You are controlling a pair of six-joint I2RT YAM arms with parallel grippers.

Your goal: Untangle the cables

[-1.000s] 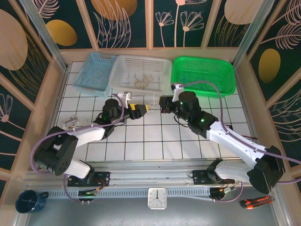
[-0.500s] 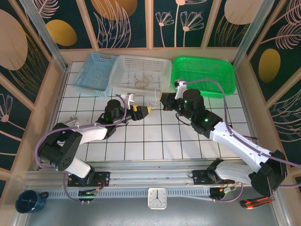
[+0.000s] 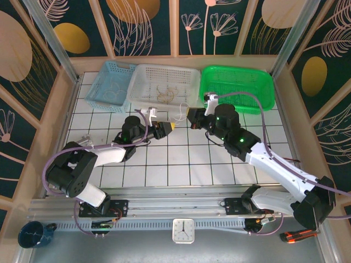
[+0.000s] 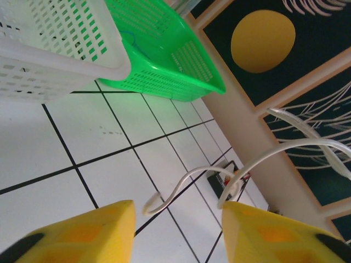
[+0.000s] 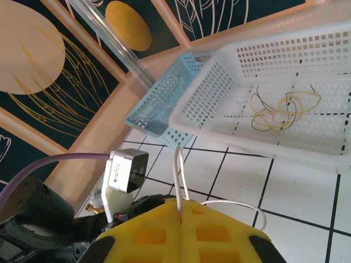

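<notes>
Pinches the white cable [image 5: 177,170] in the right hand [image 5: 180,204], yellow pads pressed flat together and the strand rising straight out from between them. Holds that hand above the tiled surface [image 3: 181,159], just short of the white basket [image 5: 219,93].

Leaves the left hand [image 4: 176,215] released, pads wide apart and gripping nothing (the white cable curls over the surface just beyond the gap, with one loop arching past the right-side pad). Points the two hands tip toward tip, near each other, the white cable arcing between them in the top view.

Ahead of the right hand, on the floor of the white basket: yellow and green cables [image 5: 282,107] in a loose curl. Ahead and to the left of that hand: a blue basket [image 5: 164,98] right beside the white one, with faint pale loops inside. Ahead of the left hand, past the white basket's corner: a green basket [image 4: 164,66], resting on the surface.
</notes>
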